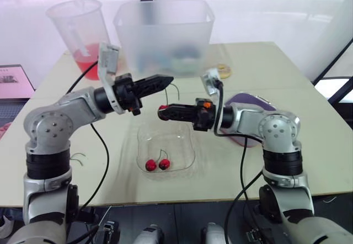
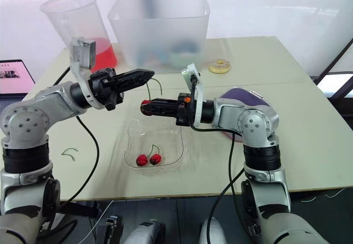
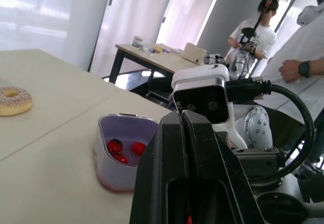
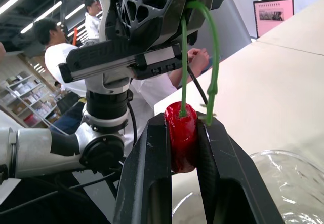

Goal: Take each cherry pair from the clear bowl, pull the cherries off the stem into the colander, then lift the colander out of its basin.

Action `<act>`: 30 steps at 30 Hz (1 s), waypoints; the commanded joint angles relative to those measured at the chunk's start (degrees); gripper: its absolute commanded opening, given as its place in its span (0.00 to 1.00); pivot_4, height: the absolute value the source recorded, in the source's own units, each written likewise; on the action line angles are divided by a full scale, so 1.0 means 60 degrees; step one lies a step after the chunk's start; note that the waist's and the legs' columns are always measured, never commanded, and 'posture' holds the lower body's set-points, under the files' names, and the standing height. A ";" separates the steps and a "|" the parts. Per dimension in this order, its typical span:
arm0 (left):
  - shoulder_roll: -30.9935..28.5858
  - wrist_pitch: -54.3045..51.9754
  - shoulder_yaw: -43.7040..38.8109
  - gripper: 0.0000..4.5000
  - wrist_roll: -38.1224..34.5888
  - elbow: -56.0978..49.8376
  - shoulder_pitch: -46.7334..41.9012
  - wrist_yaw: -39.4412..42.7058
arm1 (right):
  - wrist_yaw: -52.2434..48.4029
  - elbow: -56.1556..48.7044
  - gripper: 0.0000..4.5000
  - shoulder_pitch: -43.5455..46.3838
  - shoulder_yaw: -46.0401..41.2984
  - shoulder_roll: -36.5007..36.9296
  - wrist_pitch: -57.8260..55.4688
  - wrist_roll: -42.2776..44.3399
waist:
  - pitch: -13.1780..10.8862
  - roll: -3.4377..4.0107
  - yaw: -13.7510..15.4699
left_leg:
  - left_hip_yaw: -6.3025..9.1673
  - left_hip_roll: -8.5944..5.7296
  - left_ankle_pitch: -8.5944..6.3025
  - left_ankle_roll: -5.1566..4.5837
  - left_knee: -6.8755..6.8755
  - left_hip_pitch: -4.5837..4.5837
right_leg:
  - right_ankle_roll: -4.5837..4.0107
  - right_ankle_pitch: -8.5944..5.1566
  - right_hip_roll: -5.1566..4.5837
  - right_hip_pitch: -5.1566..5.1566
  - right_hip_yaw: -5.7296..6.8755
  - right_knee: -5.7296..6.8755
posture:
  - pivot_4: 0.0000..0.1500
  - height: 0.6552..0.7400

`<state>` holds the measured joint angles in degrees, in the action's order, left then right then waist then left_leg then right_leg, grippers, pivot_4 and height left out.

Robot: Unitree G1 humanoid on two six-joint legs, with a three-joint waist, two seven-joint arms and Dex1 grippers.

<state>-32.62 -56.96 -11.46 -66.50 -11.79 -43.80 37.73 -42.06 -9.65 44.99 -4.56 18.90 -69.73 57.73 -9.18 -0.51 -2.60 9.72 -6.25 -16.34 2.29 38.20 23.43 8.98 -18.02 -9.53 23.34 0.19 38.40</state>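
Over the table (image 1: 309, 133), above the clear bowl (image 1: 185, 144) that held one cherry pair (image 1: 164, 164), I observed both grippers with their tips near each other, and the purple colander (image 3: 121, 125) beside the right forearm contained loose cherries (image 3: 115, 146). The right gripper (image 1: 164, 113) had its jaws clamped on a single cherry (image 4: 183, 135); the left gripper (image 1: 165, 80) had its jaws pinched tight on the green stem (image 4: 213, 46).

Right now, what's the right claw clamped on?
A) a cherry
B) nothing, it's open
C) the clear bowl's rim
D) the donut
A: the right claw is shut on a red cherry, and the cherry's green stem runs up into the left claw.
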 commanded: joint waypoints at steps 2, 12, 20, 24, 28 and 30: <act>-0.0123 0.0338 -0.0270 0.00 0.0128 0.0080 -0.0310 0.0150 | -0.0642 -0.0764 0.04 -0.0508 0.0679 0.0486 -0.0379 0.0367 | 0.0000 0.0000 -0.0003 | -0.0001 0.0000 0.0000 0.0000 0.0000 0.0000 | 0.0000 0.0000 0.0000 0.0000 0.0000 0.0000 | 1.00 1.00; -0.0043 0.0464 -0.0167 0.00 0.0278 0.0258 -0.0448 0.0310 | -0.1205 -0.1095 0.04 -0.0930 0.1497 0.1505 -0.0321 0.0121 | 0.0001 -0.0001 0.0010 | -0.0005 0.0002 0.0000 -0.0001 0.0001 -0.0001 | 0.0000 0.0000 0.0001 0.0001 0.0000 -0.0011 | 1.00 1.00; -0.0271 0.0415 -0.0481 0.00 0.0243 0.0125 -0.0130 0.0206 | -0.2390 0.1407 0.04 0.0337 0.0348 0.4199 0.1563 -0.1640 | 0.0000 -0.0002 0.0034 | -0.0010 -0.0007 -0.0001 -0.0002 0.0002 0.0000 | 0.0000 0.0000 -0.0003 -0.0002 0.0000 -0.0029 | 1.00 1.00; -0.0366 0.0468 -0.0707 0.00 0.0231 0.0006 0.0162 0.0098 | -0.3334 0.3534 0.04 0.0957 0.1380 0.5841 0.3490 -0.3995 | 0.0000 -0.0003 0.0013 | -0.0021 -0.0002 -0.0002 -0.0003 -0.0010 -0.0001 | 0.0001 0.0000 -0.0002 0.0004 0.0000 -0.0034 | 1.00 1.00; -0.0431 0.0495 -0.0832 0.00 0.0222 -0.0158 0.0445 0.0047 | -0.4317 0.5089 0.04 0.1319 0.2063 0.6168 0.4516 -0.5222 | -0.0001 -0.0004 -0.0023 | -0.0031 0.0008 -0.0002 -0.0004 -0.0010 -0.0001 | 0.0001 -0.0001 0.0003 0.0007 0.0000 -0.0037 | 1.00 1.00; -0.0436 0.0513 -0.0861 0.00 0.0227 -0.0196 0.0516 0.0022 | -0.4530 0.5665 0.04 0.1440 0.2296 0.6085 0.4875 -0.5742 | -0.0001 -0.0004 -0.0027 | -0.0038 0.0011 -0.0002 -0.0004 -0.0013 -0.0001 | 0.0001 -0.0001 0.0003 0.0011 -0.0001 -0.0036 | 1.00 1.00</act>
<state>-34.39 -55.17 -14.49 -64.70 -11.22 -40.65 38.17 -67.57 23.20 51.30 9.20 55.10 -42.96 25.58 -9.19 -0.53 -2.76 9.49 -6.18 -16.36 2.27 38.12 23.43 8.99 -18.02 -9.51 23.41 0.18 38.19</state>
